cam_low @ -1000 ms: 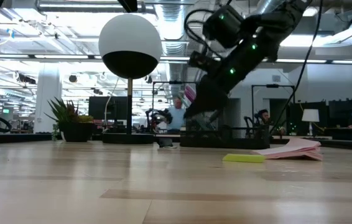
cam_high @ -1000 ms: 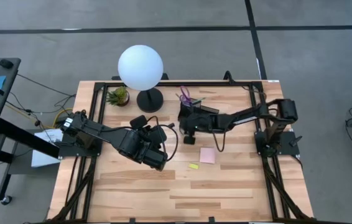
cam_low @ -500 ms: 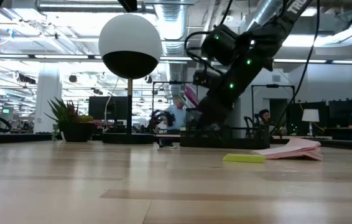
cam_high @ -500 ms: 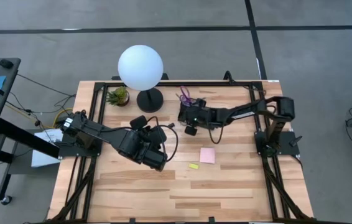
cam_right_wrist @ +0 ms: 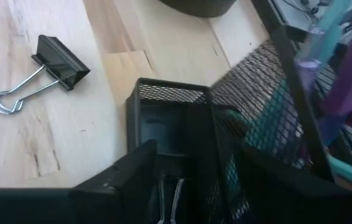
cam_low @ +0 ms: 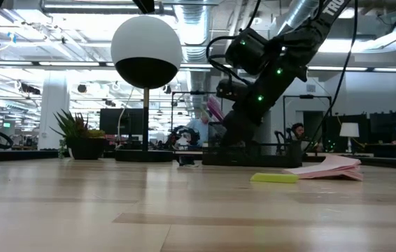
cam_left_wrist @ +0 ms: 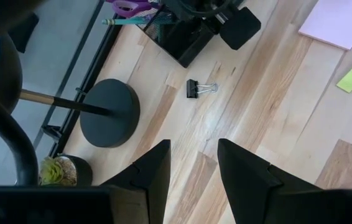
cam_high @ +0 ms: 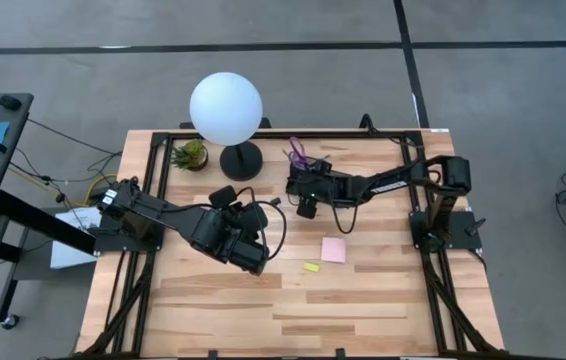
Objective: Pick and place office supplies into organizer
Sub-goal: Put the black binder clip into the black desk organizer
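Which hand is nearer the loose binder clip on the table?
The right hand. It sits over the black organizer, just beside the binder clip. The left hand hovers farther off over the table's middle, with bare wood between it and the clip.

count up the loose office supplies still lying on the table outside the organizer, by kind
Black binder clip: 1
Pink sticky pad: 1
Yellow piece: 1
Total: 3

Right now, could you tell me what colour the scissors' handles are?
Purple scissors' handles, clearest in the left wrist view.
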Robot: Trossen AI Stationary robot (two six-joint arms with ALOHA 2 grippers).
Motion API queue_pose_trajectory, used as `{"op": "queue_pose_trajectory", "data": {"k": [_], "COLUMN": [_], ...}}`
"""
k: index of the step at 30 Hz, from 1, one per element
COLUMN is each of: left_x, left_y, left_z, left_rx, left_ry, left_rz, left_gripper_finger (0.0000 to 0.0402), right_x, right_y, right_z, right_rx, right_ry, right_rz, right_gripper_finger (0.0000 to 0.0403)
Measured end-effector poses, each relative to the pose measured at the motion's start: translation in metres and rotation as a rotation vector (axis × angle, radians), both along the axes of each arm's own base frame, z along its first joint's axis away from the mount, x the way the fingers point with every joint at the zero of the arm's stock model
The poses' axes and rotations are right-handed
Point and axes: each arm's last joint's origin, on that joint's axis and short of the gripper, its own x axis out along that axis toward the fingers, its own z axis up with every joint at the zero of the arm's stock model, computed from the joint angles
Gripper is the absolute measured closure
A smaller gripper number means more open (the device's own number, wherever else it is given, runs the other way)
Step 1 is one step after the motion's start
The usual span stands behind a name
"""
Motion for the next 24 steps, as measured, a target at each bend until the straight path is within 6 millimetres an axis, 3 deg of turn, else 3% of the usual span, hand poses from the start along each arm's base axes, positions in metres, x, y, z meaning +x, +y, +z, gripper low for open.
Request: {"op": "queue_pose_trajectory", "data": {"k": [5, 15, 24], "left_x": [0.000, 0.000, 0.000], "left_y": [0.000, 0.000, -0.001], "left_z": [0.000, 0.000, 0.000], "left_rx": [-0.001, -0.005, -0.041], "left_ry": [-0.001, -0.009, -0.040], "left_rz": [0.001, 0.012, 0.064], "left_gripper_finger": [0.0272, 0.0272, 0.0272], "right_x": [0.001, 0.010, 0.016], "right_y": [0.005, 0.035, 0.055], "right_z": [0.001, 0.004, 0.009], "right_rx": [-0.004, 0.009, 0.015], "right_ry": [-0.006, -0.056, -0.135], "right_rz": [0.012, 0.169, 0.210], "right_gripper_finger": [0.0157, 0.0184, 0.0184]}}
